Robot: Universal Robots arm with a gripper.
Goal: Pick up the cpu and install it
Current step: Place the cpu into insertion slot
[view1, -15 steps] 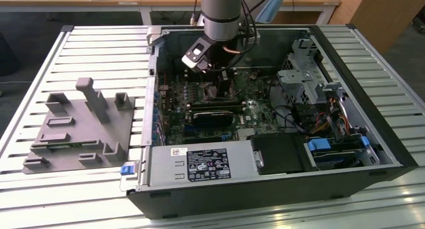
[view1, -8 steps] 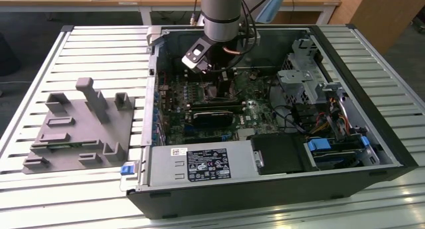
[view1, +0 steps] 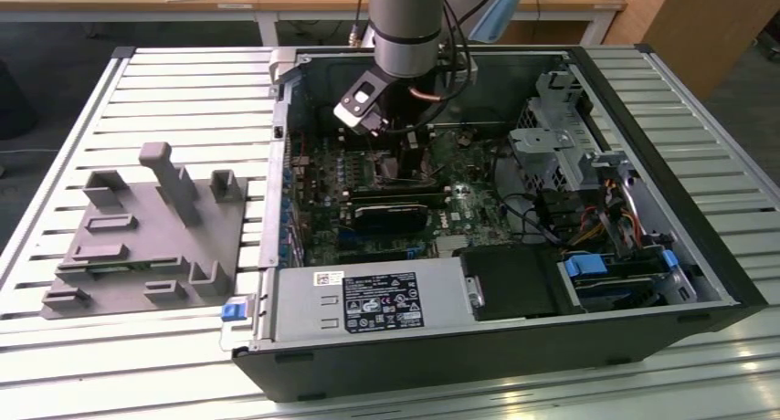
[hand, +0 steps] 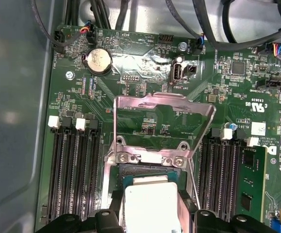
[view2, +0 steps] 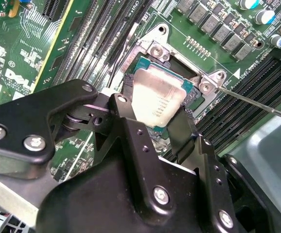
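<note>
One arm (view1: 408,27) reached down into the open computer case (view1: 488,356), which lay on its side on the slatted tabletop (view1: 159,91). The wrist stood over the upper middle of the motherboard (view1: 365,178). In both wrist views the jaws were closed on the cpu (view2: 155,92) (hand: 152,204), one black finger against each of two opposite edges, with the silvery-grey top facing up. The cpu sat directly over the dark socket (view2: 179,65) (hand: 145,170), its green rim overlapping the socket's edge. Whether the chip rested in the socket or hung just above it could not be told. In the second wrist view it looked slightly tilted. The metal load plate (hand: 165,99) stood swung open, upright behind the socket. The thin wire lever (view2: 257,101) was raised and angled away from the frame. Rows of empty memory slots (hand: 75,165) flanked the socket on both sides. A coin cell (hand: 97,60) sat on the board beyond the load plate, near the case wall. Outside the case, on the exterior view's left, a grey plastic tray (view1: 146,246) with upright posts rested on the tabletop, just beside the case. The power supply (view1: 365,306) occupied the near edge of the case.
</note>
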